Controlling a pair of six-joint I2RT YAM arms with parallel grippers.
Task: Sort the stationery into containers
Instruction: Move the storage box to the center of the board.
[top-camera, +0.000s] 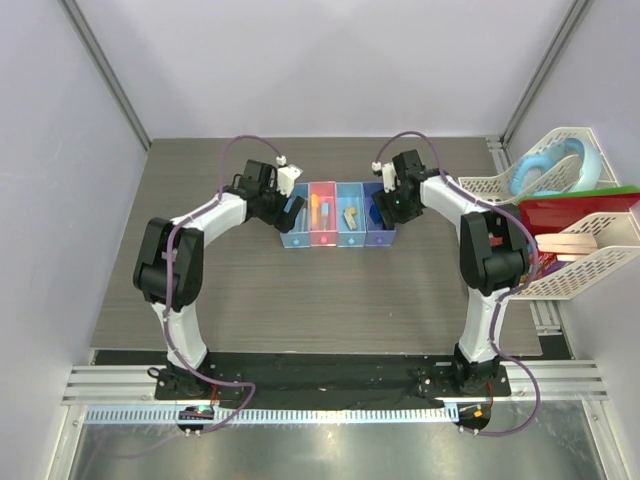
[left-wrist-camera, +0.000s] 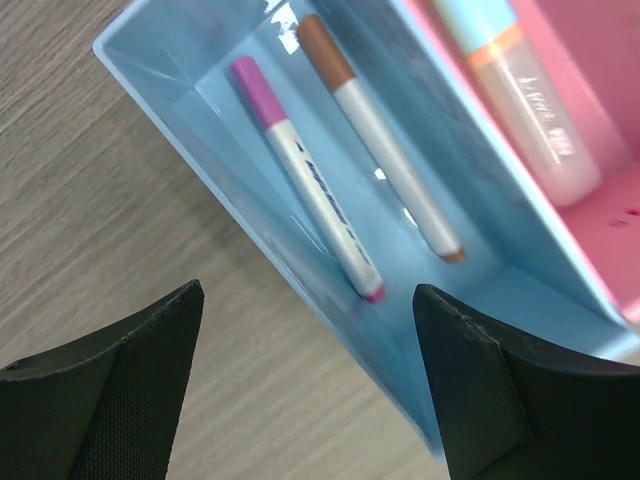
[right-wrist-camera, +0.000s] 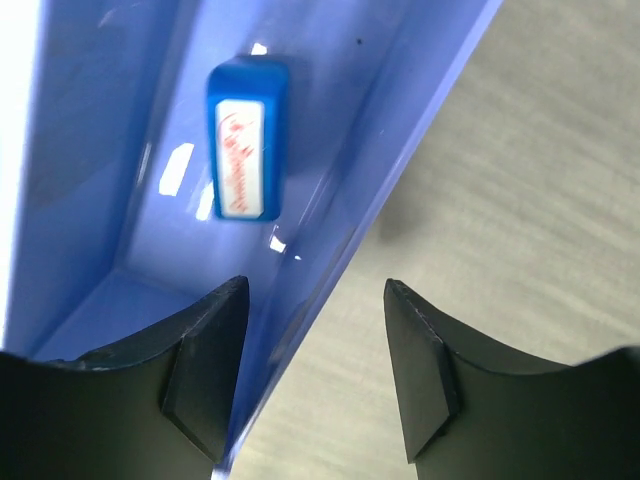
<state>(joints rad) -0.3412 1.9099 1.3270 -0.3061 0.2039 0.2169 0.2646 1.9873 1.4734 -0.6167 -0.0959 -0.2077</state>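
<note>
walls (top-camera: 330, 60): pale lilac panels | table (top-camera: 300, 300): grey-brown wood grain | light: even, possibly overhead

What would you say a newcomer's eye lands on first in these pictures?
Most likely the row of four coloured boxes in the middle of the table. The open left gripper hovers above the light blue box, which holds a pink-capped pen and a brown-capped pen. The open right gripper straddles the wall of the purple box, a blue block inside. At the right edge stand white baskets.
</note>
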